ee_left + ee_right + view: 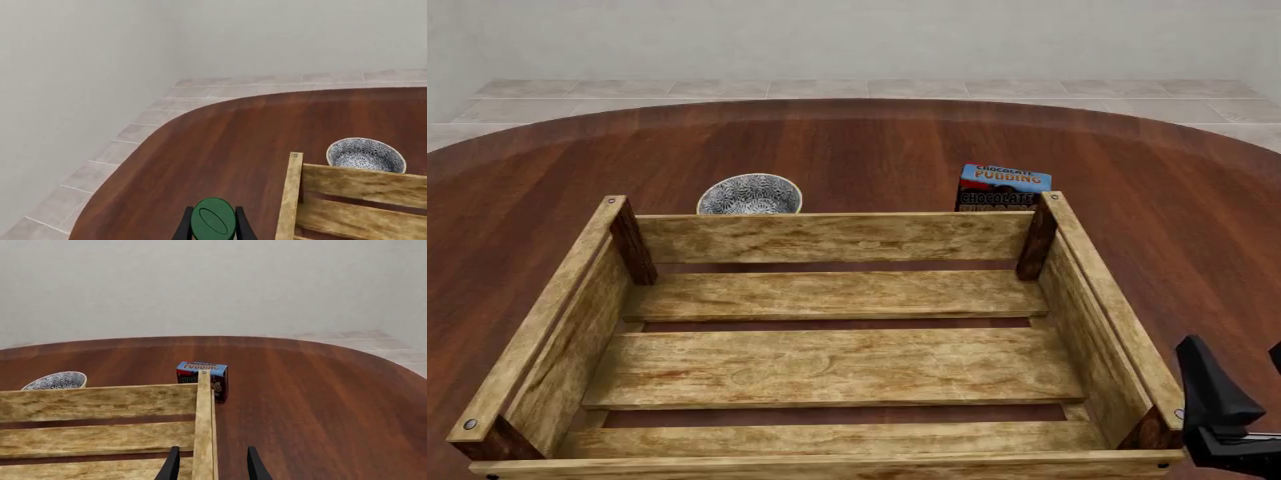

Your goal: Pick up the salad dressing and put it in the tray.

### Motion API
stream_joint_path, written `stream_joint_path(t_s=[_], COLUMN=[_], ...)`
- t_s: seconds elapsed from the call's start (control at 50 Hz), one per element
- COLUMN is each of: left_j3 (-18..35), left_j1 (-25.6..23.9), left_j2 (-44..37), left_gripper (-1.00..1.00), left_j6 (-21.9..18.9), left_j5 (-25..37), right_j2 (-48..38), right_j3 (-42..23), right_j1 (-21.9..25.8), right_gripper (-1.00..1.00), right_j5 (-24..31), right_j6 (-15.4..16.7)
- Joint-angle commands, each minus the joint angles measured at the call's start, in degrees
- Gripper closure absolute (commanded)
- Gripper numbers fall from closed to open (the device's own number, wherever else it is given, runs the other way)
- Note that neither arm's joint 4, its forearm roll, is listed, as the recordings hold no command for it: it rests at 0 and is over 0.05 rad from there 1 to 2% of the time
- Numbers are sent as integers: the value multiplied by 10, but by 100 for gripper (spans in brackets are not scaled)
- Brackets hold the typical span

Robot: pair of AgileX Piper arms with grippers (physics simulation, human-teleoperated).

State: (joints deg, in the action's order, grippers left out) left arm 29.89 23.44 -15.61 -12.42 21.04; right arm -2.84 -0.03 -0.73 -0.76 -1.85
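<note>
In the left wrist view only the dark green cap of the salad dressing [213,219] shows, and its white body is hidden below the frame. My left gripper [214,226] is shut on it, one dark finger on each side of the cap. It hangs just outside the left end wall of the tray [353,186], a big light-wood slatted crate [827,236]. The front view shows neither this gripper nor the bottle. My right gripper [1241,378] is open at the tray's near right corner. Its fingers [172,465] straddle the right wall [203,430] and hold nothing.
A patterned black-and-white bowl [749,194] stands just behind the tray's far wall on the left. A blue-and-red chocolate pudding box [1004,187] stands behind the far right corner. The round dark wooden table [854,140] ends at a tiled floor and a pale wall.
</note>
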Motion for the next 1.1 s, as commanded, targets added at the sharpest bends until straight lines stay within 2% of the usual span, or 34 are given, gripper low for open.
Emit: stream_joint_path(t_s=[0.02, 0.22, 0.46, 0.76, 0.96, 1.1], left_j3=[32, 61, 122, 143, 186, 187], left_j1=[-42, -79, -151, -212, -276, -307], left_j2=[-1, -5, -23, -52, -80, -95], left_gripper=[100, 100, 100, 100, 100, 100], left_j6=[-16, -23, -32, -46, -53, -68], left_j5=[-9, -14, -11, -32, -35, -54], right_j2=[1, 2, -1, -5, -5, -8], right_j3=[0, 0, 0, 0, 0, 0], right_j1=[-1, -1, 1, 0, -2, -3], right_gripper=[-100, -100, -100, -100, -100, -100], right_j5=[1, 2, 0, -3, -2, -5], right_j6=[-1, 1, 3, 4, 3, 2])
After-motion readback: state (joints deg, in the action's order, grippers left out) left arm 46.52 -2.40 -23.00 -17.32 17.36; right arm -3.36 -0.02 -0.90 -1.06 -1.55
